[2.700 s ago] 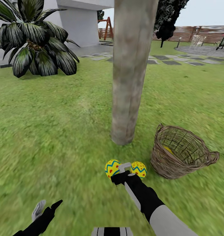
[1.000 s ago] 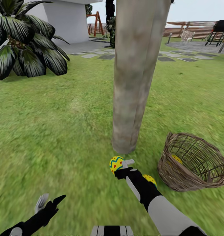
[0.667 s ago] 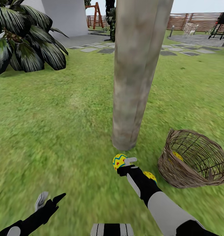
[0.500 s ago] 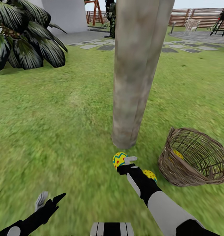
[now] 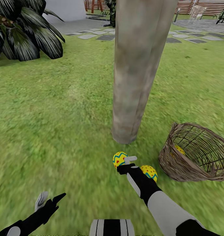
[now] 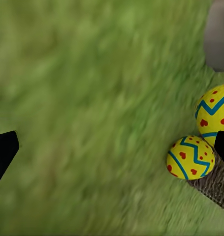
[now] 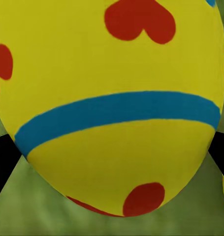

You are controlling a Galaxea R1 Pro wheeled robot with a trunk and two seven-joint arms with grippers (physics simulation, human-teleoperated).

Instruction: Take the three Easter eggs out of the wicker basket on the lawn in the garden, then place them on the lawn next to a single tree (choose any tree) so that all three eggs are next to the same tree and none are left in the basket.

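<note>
In the head view my right gripper [image 5: 125, 160] is shut on an Easter egg [image 5: 118, 159], low over the lawn [image 5: 59, 114] just before the foot of the tree [image 5: 131, 82]. That egg [image 7: 112, 103] sits between the black fingers [image 7: 1, 164] in the right wrist view. A second egg [image 5: 149, 172] lies on the grass beside my right forearm. The wicker basket [image 5: 194, 164] lies tipped to the right of the tree, a third egg [image 5: 180, 149] inside it. My left gripper [image 5: 48, 200] hangs open at lower left. The left wrist view shows two eggs [image 6: 191, 157] [image 6: 217, 113].
A broad-leaved palm-like plant [image 5: 23, 32] stands at the far left. Grey paving stones [image 5: 92, 34] and a brown fence [image 5: 204, 5] lie beyond the tree. Open grass stretches left of the trunk.
The head camera has tilted down and drawn closer to the trunk. My right gripper with its egg now sits nearer the tree's foot. The egg on the grass shows more fully beside the arm.
</note>
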